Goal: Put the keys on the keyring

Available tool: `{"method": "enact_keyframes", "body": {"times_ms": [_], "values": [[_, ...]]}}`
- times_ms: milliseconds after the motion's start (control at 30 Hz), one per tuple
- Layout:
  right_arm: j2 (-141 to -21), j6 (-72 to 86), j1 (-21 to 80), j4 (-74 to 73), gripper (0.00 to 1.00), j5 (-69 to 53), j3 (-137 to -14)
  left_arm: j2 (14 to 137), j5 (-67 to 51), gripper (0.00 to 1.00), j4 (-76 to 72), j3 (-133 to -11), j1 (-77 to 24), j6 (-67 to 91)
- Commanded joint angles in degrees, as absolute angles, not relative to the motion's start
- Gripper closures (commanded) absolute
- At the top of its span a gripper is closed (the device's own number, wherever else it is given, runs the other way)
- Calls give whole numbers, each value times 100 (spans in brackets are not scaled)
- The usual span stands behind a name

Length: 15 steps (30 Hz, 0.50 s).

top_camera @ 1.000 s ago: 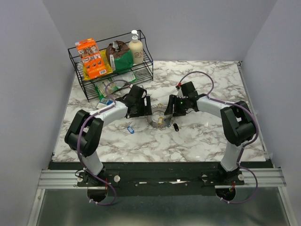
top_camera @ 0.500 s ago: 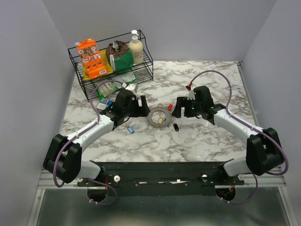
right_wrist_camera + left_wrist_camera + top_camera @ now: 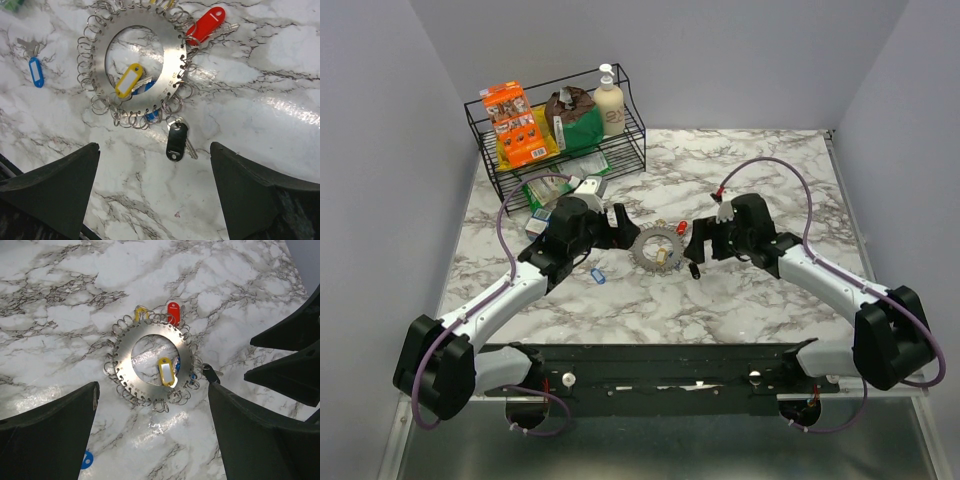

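The left arm [image 3: 500, 295] lies low and stretched out, its elbow far left of the keyring [image 3: 655, 247] and its forearm slanting up towards it. The left end effector [image 3: 618, 222] hangs just left of the keyring, facing it, fingers [image 3: 50, 435] spread wide with nothing between them. A blue key [image 3: 598, 273] lies loose on the table [image 3: 760, 300], left of the keyring and a little nearer the bases.

The keyring, a flat silver ring plate edged with small wire loops, lies flat on the table between the two end effectors. A yellow key [image 3: 129, 80] sits across its central hole, a red key [image 3: 205, 25] lies at its far right edge, and a black key [image 3: 176, 141] lies at its near right edge.

The right end effector [image 3: 693, 243] hangs just right of the keyring, fingers [image 3: 260, 195] also wide apart and empty. The right arm [image 3: 825, 275] mirrors the left, elbow low and far right of the keyring.

A second ago both arms stood folded with elbows raised, and both end effectors crowded over the keyring, partly hiding it. Now they have drawn back to either side of it and it shows whole. The blue key has not moved.
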State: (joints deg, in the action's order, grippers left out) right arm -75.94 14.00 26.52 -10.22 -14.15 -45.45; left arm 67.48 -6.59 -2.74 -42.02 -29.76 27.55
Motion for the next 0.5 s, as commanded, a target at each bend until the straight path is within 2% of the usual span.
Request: {"method": "enact_keyframes", "body": {"times_ms": [0,267,467], "values": [[-7602,1169,2952,-966,0,-1161,-4702,6688,-660,1,-212,-4254,-2979,2680],[-8024,1028,3524,-1178,1,-519,-5062,6636,-519,1,-9,-4324,-2962,2619],[-8367,905,3937,-1397,13,-27,-5387,6592,-510,1,130,-4342,-2944,2584]]}}
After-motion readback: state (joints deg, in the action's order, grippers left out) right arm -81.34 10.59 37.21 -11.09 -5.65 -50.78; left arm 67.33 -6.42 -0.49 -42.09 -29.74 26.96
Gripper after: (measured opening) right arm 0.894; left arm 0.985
